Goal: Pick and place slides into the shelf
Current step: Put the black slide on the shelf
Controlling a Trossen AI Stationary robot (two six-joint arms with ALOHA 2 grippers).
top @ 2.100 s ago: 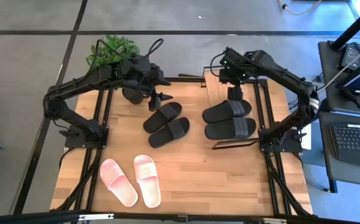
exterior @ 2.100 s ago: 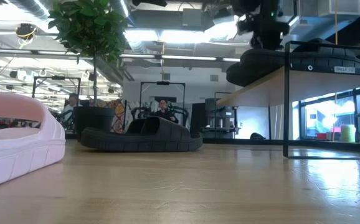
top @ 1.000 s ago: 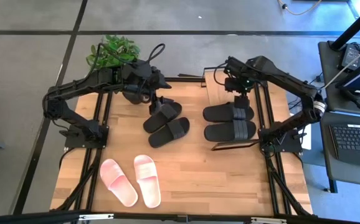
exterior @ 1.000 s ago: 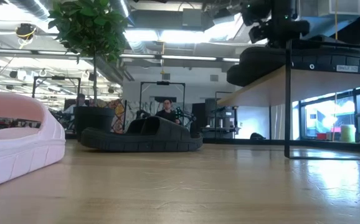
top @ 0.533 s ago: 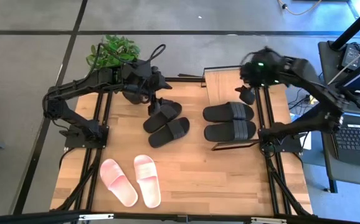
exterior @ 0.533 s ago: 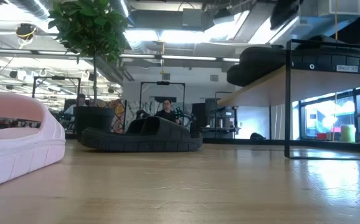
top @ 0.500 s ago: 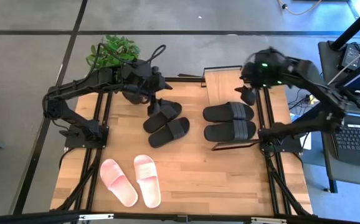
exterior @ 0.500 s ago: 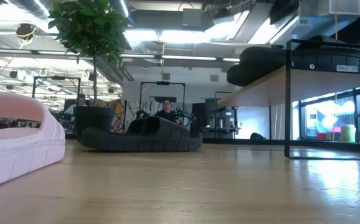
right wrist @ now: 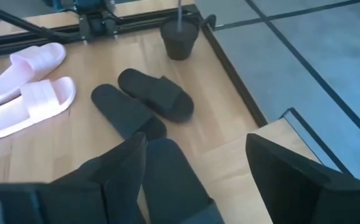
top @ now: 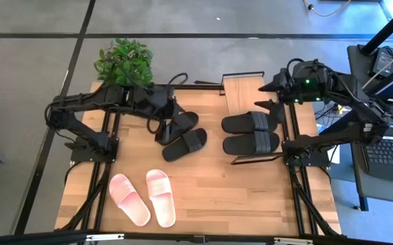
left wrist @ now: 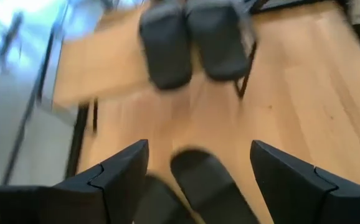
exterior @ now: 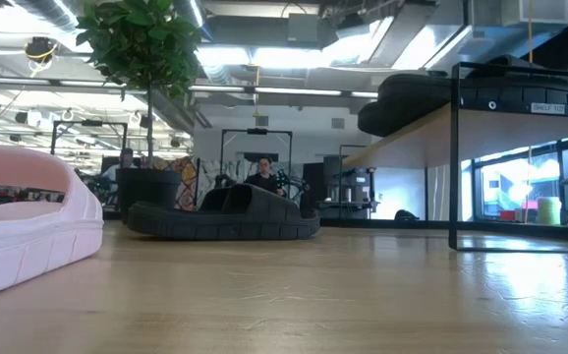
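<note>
A: Any writing readable?
B: Only a small label on the shelf [exterior: 520, 108], too small to read. Two black slides [top: 251, 132] lie on top.
A: Grippers?
B: Left gripper [top: 160, 127], fingers spread, over the table's black pair [top: 181, 135]. Right gripper [top: 270, 96], spread, holds nothing.

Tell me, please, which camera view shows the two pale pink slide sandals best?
The high view: both pale pink slide sandals lie whole, side by side, on the near part of the wooden tabletop. The right wrist view also shows both, larger and slanted. The low view shows only part of one. The left wrist view shows none.
</note>
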